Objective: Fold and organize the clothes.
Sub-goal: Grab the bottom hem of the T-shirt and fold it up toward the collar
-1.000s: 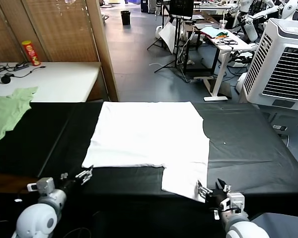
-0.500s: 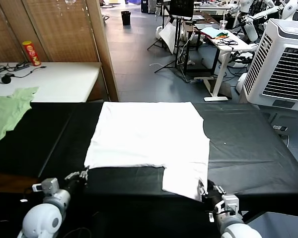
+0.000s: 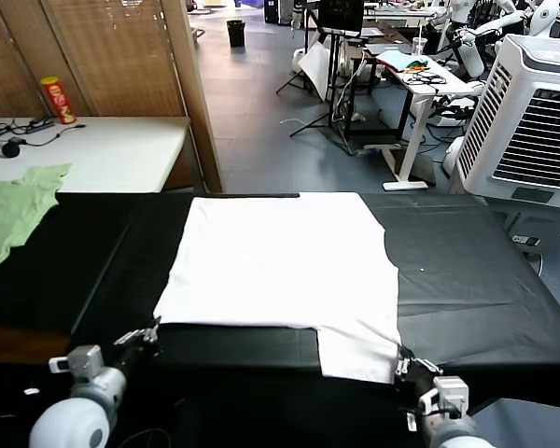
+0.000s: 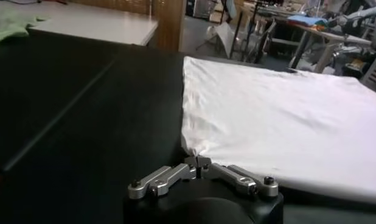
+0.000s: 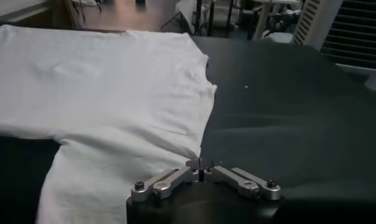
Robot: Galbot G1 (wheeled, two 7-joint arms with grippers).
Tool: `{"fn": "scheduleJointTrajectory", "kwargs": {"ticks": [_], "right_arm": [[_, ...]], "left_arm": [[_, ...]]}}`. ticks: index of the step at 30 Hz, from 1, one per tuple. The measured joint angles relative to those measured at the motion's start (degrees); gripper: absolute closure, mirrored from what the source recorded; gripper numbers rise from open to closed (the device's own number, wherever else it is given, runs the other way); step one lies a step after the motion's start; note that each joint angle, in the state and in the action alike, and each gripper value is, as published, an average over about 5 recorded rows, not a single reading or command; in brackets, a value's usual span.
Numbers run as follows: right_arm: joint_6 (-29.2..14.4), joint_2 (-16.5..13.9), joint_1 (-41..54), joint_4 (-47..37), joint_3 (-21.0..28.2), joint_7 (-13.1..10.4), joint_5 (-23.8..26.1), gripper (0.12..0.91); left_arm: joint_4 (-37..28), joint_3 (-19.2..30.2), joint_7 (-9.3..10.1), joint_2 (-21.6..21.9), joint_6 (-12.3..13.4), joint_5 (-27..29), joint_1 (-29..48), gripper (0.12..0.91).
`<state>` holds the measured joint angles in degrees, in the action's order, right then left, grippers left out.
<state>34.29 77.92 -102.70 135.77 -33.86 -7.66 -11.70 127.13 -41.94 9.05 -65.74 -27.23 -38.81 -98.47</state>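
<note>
The clothes, a white short-sleeved T-shirt, lie spread flat on the black table, plain side up. My left gripper is at the shirt's near left corner. In the left wrist view it is shut on that corner, and the cloth puckers at the pinch. My right gripper is at the near right corner by the table's front edge. The right wrist view shows it shut on the shirt's edge, where a sleeve hangs nearer than the rest of the hem.
A pale green garment lies at the table's far left. Behind it stands a white side table with a red can and cables. A large white air cooler stands at the right rear.
Both grippers have shut on the shirt's near corners. The arms have drawn back toward the front edge, and the shirt's near hem has slid toward me and pulled flatter.
</note>
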Motion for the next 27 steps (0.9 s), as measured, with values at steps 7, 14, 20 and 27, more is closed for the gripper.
{"fn": "scheduleJointTrajectory", "kwargs": {"ticks": [7,14,20,27], "right_arm": [[-5.3,-2.4,7.3,-5.2,-0.2,1.1,-5.4,0.904],[-8.0,-4.8,18.8,-14.0,2.3,0.9,-6.2,0.904],[-9.2,-7.6,27.9,-21.6,5.8,0.7,-6.2,0.904],[-10.3,-8.6,36.1,-30.5,9.8,1.3,-5.8,0.904]], "left_arm": [[-0.1,0.5,0.09,-1.2,3.6,0.9,1.8,0.904],[-4.3,3.2,-0.26,-2.0,4.7,4.2,8.9,0.904],[-8.7,4.6,-0.18,-2.6,5.7,6.0,14.5,0.904],[-13.8,5.9,-0.42,-2.4,6.4,8.1,19.1,0.904]]}}
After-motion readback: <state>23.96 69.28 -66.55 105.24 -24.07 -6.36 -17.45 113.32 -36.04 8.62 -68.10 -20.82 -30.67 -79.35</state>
